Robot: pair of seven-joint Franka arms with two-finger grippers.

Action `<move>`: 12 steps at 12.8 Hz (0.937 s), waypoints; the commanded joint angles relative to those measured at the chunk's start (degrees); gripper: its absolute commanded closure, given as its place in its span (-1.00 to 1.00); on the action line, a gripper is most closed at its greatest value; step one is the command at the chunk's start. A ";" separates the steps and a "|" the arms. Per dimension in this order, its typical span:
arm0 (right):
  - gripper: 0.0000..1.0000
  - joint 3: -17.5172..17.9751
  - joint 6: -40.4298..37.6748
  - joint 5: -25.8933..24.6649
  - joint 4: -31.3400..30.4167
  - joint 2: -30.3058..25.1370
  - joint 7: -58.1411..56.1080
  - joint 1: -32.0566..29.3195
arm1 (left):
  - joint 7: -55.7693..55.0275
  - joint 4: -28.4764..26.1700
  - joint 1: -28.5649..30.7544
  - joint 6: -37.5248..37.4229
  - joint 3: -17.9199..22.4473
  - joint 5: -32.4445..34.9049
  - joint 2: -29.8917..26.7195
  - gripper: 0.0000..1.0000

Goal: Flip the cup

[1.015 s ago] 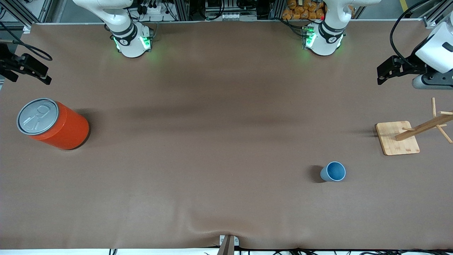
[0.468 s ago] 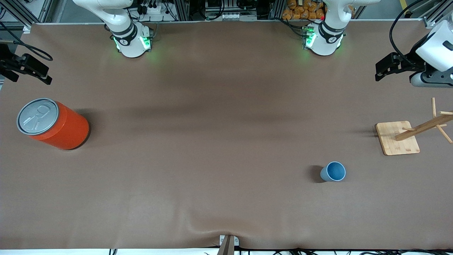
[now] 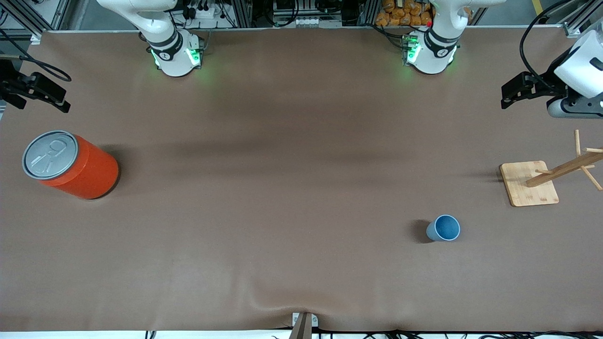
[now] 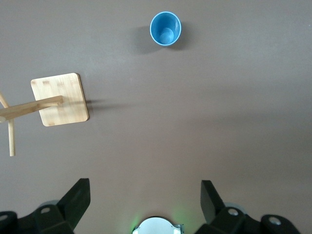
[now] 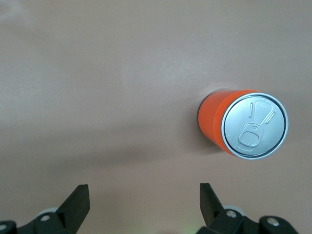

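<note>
The cup (image 3: 443, 228), small and light blue with a darker blue inside, stands upright with its mouth up, toward the left arm's end of the table. It also shows in the left wrist view, cup (image 4: 165, 29), well away from the fingers. My left gripper (image 3: 511, 94) hangs open high over the table's edge at that end, and nothing is between its fingers (image 4: 78, 197). My right gripper (image 3: 56, 101) hangs open and empty over the right arm's end of the table. In its wrist view the right gripper (image 5: 144, 191) is spread wide with the orange can in sight beyond the fingers.
A large orange can (image 3: 70, 165) with a grey pull-tab lid stands at the right arm's end, also seen as the can (image 5: 248, 126). A wooden peg rack on a square base (image 3: 530, 182) stands farther from the front camera than the cup, rack base (image 4: 60, 99).
Both arms' hands have drifted only slightly. The cup, the can and the rack have not moved.
</note>
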 commanded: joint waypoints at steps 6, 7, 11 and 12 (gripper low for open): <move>-1.00 -0.28 -2.94 -0.53 1.49 0.57 -0.44 0.13 | 1.69 0.37 0.37 1.82 -0.94 1.28 -0.46 -1.00; -1.00 -0.28 -2.94 -0.44 1.49 0.57 -0.44 0.13 | 1.95 0.37 0.29 1.82 -0.85 1.28 -0.37 -1.00; -1.00 -0.19 -2.85 -0.44 1.49 0.65 -0.44 0.22 | 1.69 0.37 0.28 1.82 -0.85 1.19 -0.11 -1.00; -1.00 -0.19 -2.94 -0.44 1.49 0.65 -0.44 0.22 | 1.77 0.37 0.46 1.82 -0.85 1.28 -0.02 -1.00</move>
